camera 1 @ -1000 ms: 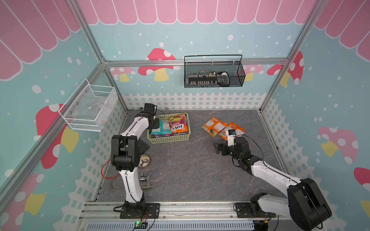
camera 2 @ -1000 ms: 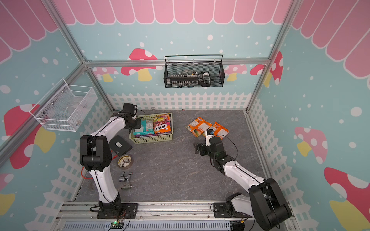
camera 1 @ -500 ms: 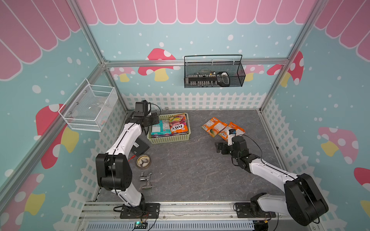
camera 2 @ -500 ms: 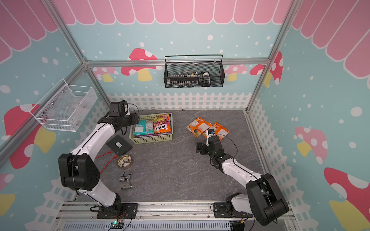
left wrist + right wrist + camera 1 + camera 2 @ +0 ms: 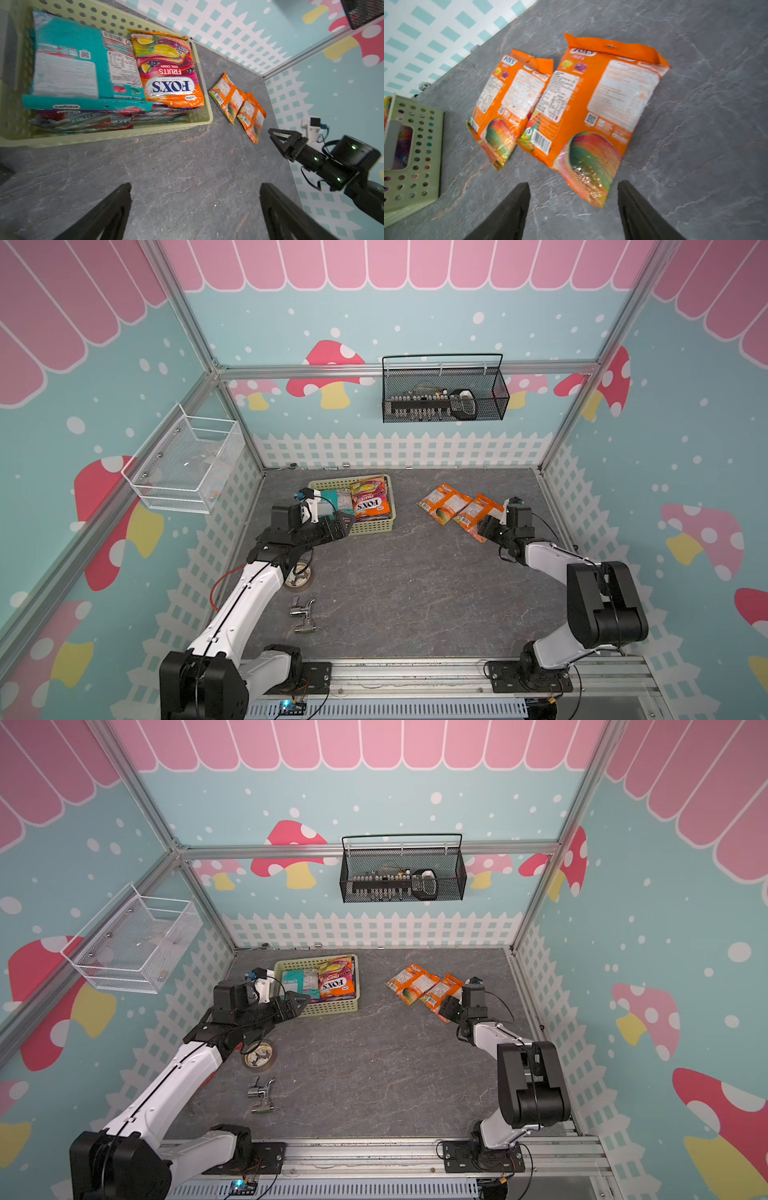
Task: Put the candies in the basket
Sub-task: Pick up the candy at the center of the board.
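Top views: grey worktop (image 5: 395,572), mushroom-wall booth. The basket (image 5: 372,528) sits at the back, with two orange bags (image 5: 444,502) outside it, by my right pincer (image 5: 482,526).
Left wrist: left pincer (image 5: 195,185) spread wide, empty. The basket holds a teal bag (image 5: 68,62), a FOX'S Fruits bag (image 5: 170,79) and more underneath.
Right wrist: right pincer apart, gripping nothing. The nearer orange bag (image 5: 602,104) has its corner just ahead.
Next, I reckon: pinch that corner.

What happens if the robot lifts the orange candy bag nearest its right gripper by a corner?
The orange bag will probably flop and sag: its wrapper looks thin and crinkled. It may slip, since it shines. It likely won't roll; it lies flat on the table.
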